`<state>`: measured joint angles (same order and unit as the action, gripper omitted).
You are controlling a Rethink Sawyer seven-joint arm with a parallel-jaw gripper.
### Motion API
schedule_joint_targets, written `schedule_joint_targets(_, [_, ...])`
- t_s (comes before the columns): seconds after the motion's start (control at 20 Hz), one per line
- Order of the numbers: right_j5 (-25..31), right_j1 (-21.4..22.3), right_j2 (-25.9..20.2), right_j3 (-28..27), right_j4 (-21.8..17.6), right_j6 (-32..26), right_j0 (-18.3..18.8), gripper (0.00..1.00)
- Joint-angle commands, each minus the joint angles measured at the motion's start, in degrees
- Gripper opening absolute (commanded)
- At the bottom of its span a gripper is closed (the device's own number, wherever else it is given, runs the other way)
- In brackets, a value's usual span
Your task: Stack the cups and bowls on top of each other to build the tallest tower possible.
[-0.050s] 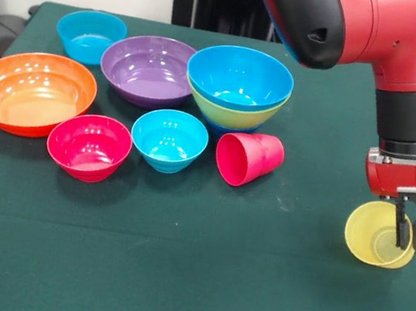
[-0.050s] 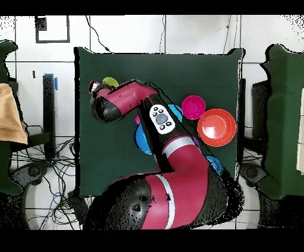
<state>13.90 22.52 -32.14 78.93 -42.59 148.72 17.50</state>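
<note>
Green table [image 1: 170,278], jaws [image 1: 409,233] gripping tilted yellow cup [image 1: 372,233]

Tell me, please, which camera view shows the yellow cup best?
The front view: the yellow cup shows nearly whole, tilted with its mouth toward the camera, and the gripper pinches its rim. In the overhead view only a yellow-green sliver peeks out past the arm, which covers the rest.

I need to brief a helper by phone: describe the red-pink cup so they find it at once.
On the green table, look just front of the blue bowl nested in a lime green bowl. The red-pink cup lies there, the only cup tipped on its side.
</note>
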Motion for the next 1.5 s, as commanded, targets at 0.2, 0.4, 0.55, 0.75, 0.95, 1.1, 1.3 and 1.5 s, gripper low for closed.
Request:
schedule_joint_targets(0.2, [6.58, -0.96, 2.89, -0.03, -2.8, -9.7, 1.34, 0.0])
schedule_joint_targets(0.4, [6.43, 0.18, 3.61, 1.23, -3.17, -9.42, 1.16, 0.0])
schedule_joint_targets(0.55, [6.55, 0.55, 3.38, 1.71, -3.0, -9.73, 1.45, 0.0])
schedule_joint_targets(0.75, [7.15, 1.06, 3.21, 1.84, -2.89, -10.26, 1.44, 0.0])
schedule_joint_targets(0.95, [8.09, 2.3, 3.38, 2.46, -2.48, -10.27, 1.35, 0.0])
schedule_joint_targets(1.1, [9.83, 3.99, 3.58, 3.02, -1.95, -10.82, 1.18, 0.0])
schedule_joint_targets(1.3, [11.58, 6.07, 3.82, 3.66, -1.24, -10.68, 0.85, 0.0])
schedule_joint_targets(1.5, [12.96, 8.6, 3.94, 4.91, -0.85, -9.89, 0.49, 0.0])
